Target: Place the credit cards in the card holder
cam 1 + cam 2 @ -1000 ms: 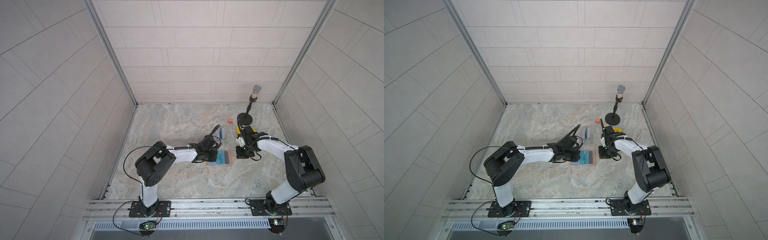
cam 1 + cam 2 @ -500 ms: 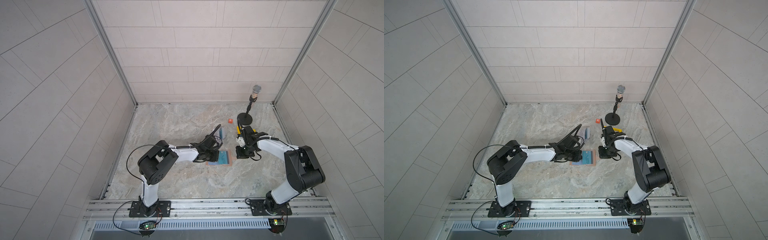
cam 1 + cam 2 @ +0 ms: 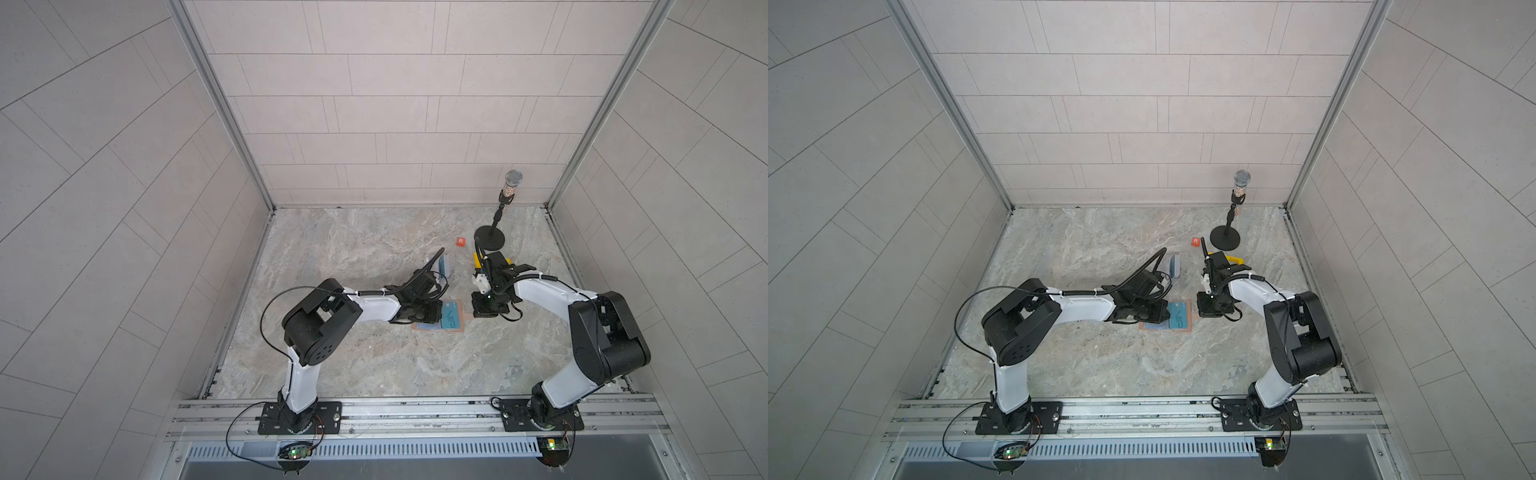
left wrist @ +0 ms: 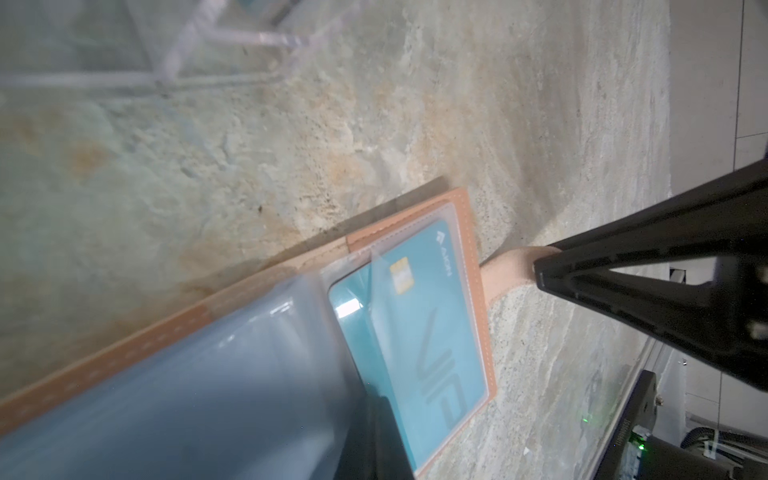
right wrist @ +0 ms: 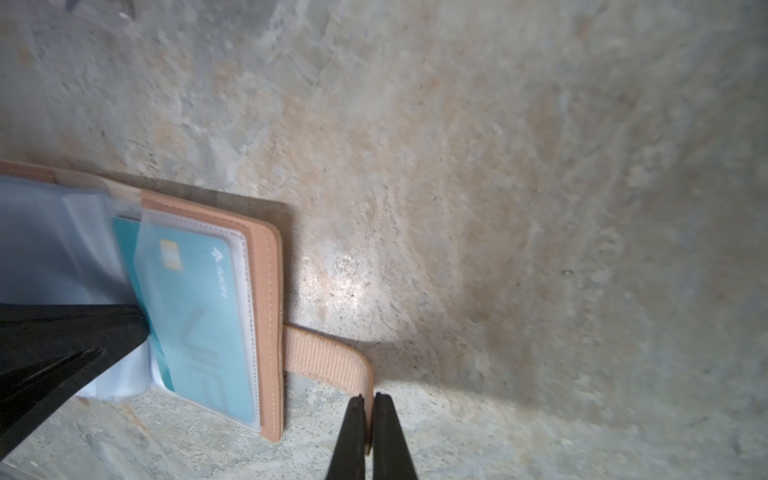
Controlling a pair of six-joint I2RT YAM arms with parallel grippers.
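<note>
While right gripper [image 5: 365,401] clamps strap tab [image 5: 328,353], open card holder [image 5: 266,332] points tab rightward, long axis left-right; left gripper [image 3: 430,316] closed.

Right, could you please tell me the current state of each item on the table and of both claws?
card holder: open, lying flat.
teal card: partly inside a clear pocket.
snap tab: pinched by right claw.
right claw: shut on snap tab.
left claw: shut, tip at teal card's edge.
blue card: upright in clear stand.
microphone: upright on its base.
</note>
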